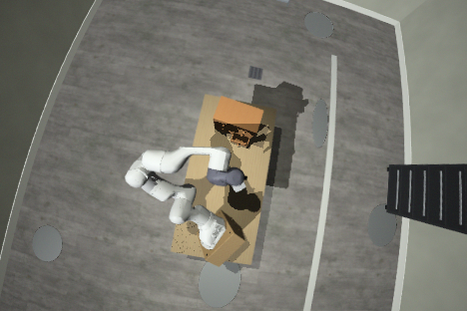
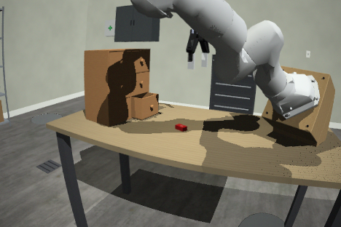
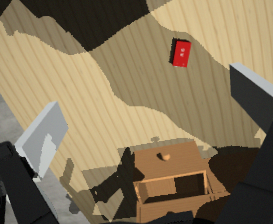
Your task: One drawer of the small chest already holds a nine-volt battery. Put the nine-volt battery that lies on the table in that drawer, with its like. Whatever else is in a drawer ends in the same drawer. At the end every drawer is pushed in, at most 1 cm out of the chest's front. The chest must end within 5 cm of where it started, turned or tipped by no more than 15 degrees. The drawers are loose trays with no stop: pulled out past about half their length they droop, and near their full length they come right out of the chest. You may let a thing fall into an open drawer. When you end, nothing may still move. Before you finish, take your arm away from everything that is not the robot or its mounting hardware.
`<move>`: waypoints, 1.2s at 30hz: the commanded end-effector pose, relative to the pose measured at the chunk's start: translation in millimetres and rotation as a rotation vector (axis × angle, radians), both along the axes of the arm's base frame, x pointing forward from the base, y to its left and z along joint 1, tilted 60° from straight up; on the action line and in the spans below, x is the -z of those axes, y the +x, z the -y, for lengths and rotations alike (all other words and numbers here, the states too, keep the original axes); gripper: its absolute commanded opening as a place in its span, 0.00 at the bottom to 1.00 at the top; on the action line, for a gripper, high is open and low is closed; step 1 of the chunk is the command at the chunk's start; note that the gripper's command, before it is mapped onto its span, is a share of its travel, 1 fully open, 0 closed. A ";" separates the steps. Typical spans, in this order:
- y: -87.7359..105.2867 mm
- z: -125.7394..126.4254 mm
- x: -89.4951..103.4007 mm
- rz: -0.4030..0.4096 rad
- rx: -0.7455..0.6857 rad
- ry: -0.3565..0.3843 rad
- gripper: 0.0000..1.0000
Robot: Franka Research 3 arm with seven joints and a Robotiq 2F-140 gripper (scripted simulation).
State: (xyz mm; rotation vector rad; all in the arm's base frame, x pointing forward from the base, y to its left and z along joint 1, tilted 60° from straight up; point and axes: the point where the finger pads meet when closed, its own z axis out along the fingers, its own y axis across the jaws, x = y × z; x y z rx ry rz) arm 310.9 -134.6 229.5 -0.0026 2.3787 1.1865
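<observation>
The nine-volt battery (image 2: 181,127) (image 3: 181,53), a small red block with pale marks, lies flat on the table in front of the chest. The small orange-brown chest (image 1: 238,112) (image 2: 96,80) stands upright at the table's far end. Its lower right drawer (image 2: 150,106) (image 3: 168,161) is pulled partway out. In the wrist view no battery can be made out in its partly shaded tray. The other drawer fronts that show look pushed in, though shadow covers some. My gripper (image 2: 197,62) (image 3: 143,97) is open and empty, high above the table; both battery and open drawer lie below it.
The arm's base is on a tilted wooden block (image 1: 231,246) (image 2: 320,98) at the other end of the table (image 2: 175,153). The arm spans above the table between block and chest. A dark cabinet (image 2: 233,92) stands behind the table.
</observation>
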 end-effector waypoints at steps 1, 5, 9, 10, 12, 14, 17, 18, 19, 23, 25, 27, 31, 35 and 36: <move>-10.2 14.0 -10.9 -0.008 0.001 0.010 1.00; -17.7 27.9 -20.2 -0.008 0.001 0.010 1.00; -34.5 58.8 -40.8 -0.008 0.001 0.010 1.00; -38.7 66.4 -45.8 -0.008 0.001 0.010 1.00; -46.3 80.6 -55.3 -0.008 0.001 0.010 1.00; -53.0 92.8 -63.4 -0.008 0.001 0.010 1.00; -60.2 106.2 -72.3 -0.008 0.001 0.010 1.00; -61.9 109.2 -74.4 -0.008 0.001 0.010 1.00; -61.9 109.2 -74.4 -0.008 0.001 0.010 1.00; -64.7 114.4 -77.8 -0.008 0.001 0.010 1.00; -65.2 115.3 -78.4 -0.008 0.001 0.010 1.00; -65.2 115.3 -78.4 -0.008 0.001 0.010 1.00; -61.9 116.0 -80.0 -0.008 0.001 0.010 1.00; -50.3 118.5 -85.8 -0.008 0.001 0.010 1.00; -50.3 118.5 -85.8 -0.008 0.001 0.010 1.00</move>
